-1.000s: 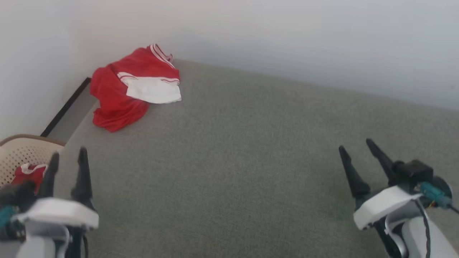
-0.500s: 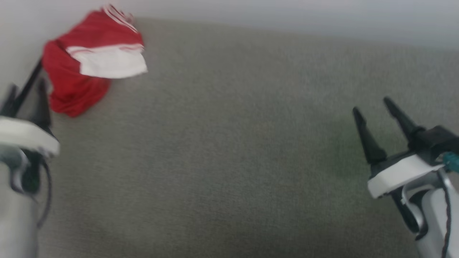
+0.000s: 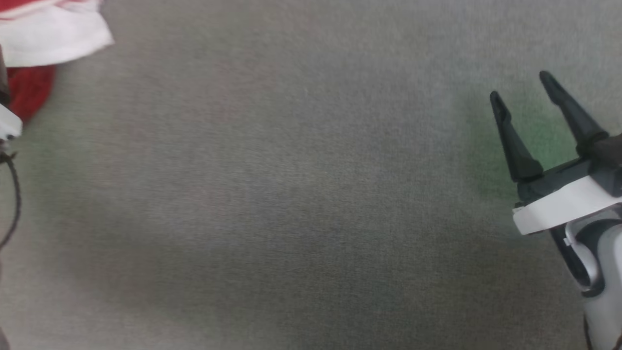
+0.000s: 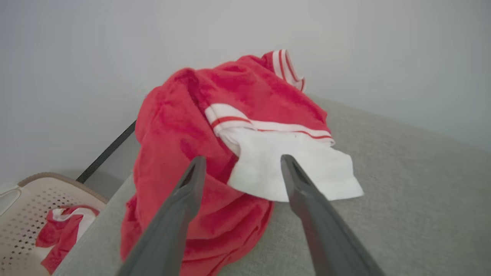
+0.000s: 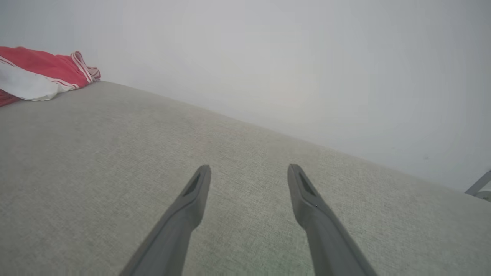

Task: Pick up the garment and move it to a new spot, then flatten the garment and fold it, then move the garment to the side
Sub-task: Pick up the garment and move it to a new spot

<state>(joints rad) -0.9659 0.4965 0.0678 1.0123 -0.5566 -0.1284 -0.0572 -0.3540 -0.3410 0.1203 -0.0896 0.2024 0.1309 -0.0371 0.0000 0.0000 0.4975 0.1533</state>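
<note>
The garment (image 4: 180, 145) is soft red cloth with a slightly fuzzy, matt nap, and its sleeve (image 4: 284, 172) is a smoother white knit. Beneath it the table surface (image 5: 96, 153) is coarse woven grey-green fabric, matt. The left pincer (image 4: 242, 158) and right pincer (image 5: 249, 167) look like dark matt plastic; the basket (image 4: 23, 207) is pale perforated plastic, the wall (image 5: 268, 57) smooth and matt

Grey table top, pale wall (image 5: 268, 57), perforated basket (image 4: 23, 218)
</note>
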